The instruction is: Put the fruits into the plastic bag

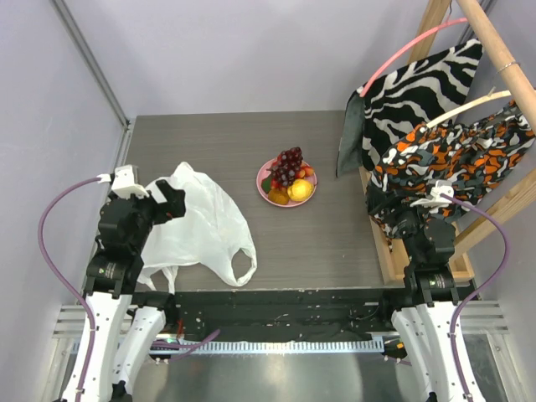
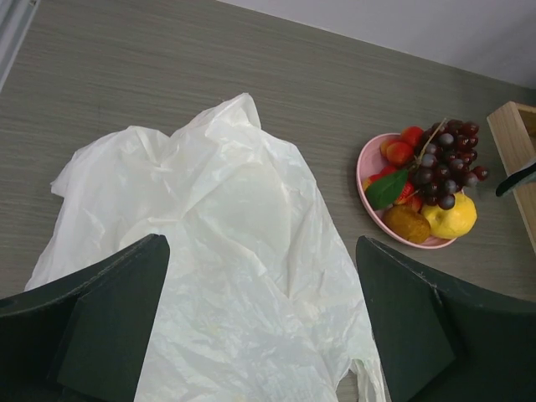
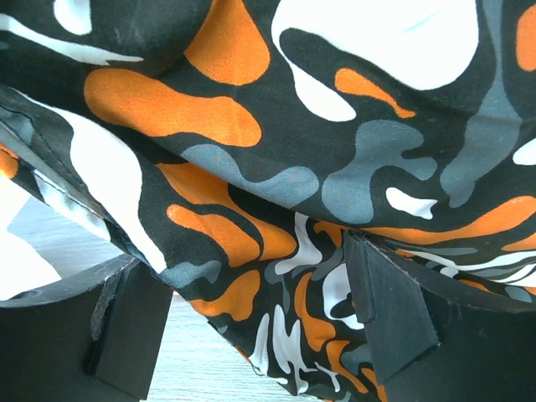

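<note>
I am holding my left tool [image 2: 261, 276] wide open and empty high above the plastic bag [image 1: 198, 224]. The bag is lying flat and crumpled on the near-left part of the bench [image 1: 335, 243] with its mouth not yet spread, so I judge that opening it comes first. The fruits [image 1: 289, 176] are sitting heaped on a pink plate [image 1: 261, 186] to the bag's right, mid-bench (grapes on top, lemon at the near edge). My right tool [image 3: 251, 285] is also gaping and gripping nothing, facing an orange-patterned cloth [image 3: 276, 100] at the far right.
</note>
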Action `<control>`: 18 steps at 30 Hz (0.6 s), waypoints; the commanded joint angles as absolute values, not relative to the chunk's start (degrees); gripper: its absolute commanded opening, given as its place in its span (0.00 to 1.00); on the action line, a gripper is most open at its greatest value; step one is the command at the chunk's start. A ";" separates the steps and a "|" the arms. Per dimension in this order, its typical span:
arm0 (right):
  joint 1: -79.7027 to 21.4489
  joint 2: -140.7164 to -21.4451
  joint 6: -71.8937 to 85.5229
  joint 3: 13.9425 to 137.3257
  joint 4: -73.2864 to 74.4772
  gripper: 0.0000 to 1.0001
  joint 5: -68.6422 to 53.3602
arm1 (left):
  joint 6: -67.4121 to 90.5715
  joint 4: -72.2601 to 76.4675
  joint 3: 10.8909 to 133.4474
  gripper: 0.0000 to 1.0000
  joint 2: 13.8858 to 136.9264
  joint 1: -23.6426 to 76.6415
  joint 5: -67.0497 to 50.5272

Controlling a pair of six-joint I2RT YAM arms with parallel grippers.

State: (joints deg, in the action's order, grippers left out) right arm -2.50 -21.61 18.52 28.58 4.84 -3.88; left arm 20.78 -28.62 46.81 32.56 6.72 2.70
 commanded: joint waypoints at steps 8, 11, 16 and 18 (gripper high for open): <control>-2.37 -20.13 20.47 29.62 3.78 0.85 -8.60 | 21.53 -26.90 47.90 1.00 31.73 6.50 0.35; -2.37 -19.78 21.53 31.20 6.15 0.84 -12.56 | 21.45 -26.37 47.11 1.00 31.38 6.50 -2.55; -2.37 -20.74 21.97 36.73 14.14 0.83 -19.93 | 21.09 -25.93 46.67 1.00 31.46 6.50 -3.69; -2.37 -20.92 22.67 38.49 17.21 0.83 -23.01 | 21.09 -25.84 46.58 1.00 31.38 6.50 -4.22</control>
